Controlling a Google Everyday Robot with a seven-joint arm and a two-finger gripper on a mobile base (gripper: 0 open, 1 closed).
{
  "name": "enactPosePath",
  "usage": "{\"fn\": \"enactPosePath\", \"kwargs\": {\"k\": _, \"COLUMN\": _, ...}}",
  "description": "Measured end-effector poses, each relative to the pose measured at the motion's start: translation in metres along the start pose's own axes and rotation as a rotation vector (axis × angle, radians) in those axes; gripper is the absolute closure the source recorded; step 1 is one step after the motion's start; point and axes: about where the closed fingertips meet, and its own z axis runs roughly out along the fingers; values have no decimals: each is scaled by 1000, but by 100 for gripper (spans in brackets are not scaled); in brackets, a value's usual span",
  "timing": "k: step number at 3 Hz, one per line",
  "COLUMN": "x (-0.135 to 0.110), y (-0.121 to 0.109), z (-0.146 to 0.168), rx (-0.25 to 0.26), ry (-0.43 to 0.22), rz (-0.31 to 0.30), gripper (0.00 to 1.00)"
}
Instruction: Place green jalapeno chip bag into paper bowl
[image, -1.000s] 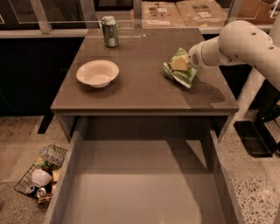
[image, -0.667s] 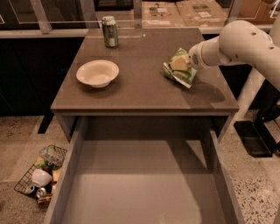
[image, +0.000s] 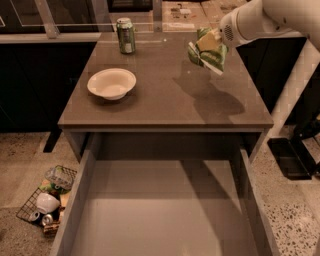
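Note:
The green jalapeno chip bag (image: 208, 51) is crinkly light green with white ends. It hangs in the air above the right side of the brown table (image: 165, 95), casting a shadow on the top below it. My gripper (image: 214, 41) is shut on the bag's upper part, at the end of the white arm coming in from the upper right. The paper bowl (image: 111, 83) is cream-white, shallow and empty. It sits on the left part of the table, well left of the bag and the gripper.
A green drink can (image: 126, 35) stands at the table's far left corner. An open grey drawer (image: 160, 205) juts out below the table's front edge. A wire basket (image: 47, 200) with a white cup and cans lies on the floor at lower left.
The chip bag lay on the table's right side with the gripper on it. Now the gripper has lifted it clear of the table top.

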Motion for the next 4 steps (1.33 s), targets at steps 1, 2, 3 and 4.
{"fn": "enactPosePath", "kwargs": {"k": 1, "x": -41, "y": 3, "z": -39, "rx": 16, "ry": -40, "rz": -39, "gripper": 100}}
{"fn": "enactPosePath", "kwargs": {"k": 2, "x": -41, "y": 3, "z": -38, "rx": 16, "ry": -40, "rz": -39, "gripper": 100}}
{"fn": "enactPosePath", "kwargs": {"k": 3, "x": -55, "y": 20, "z": -11, "rx": -11, "ry": -71, "rz": -68, "gripper": 100}}
{"fn": "enactPosePath", "kwargs": {"k": 4, "x": -80, "y": 50, "z": 24, "rx": -59, "ry": -137, "rz": -109, "gripper": 100}}
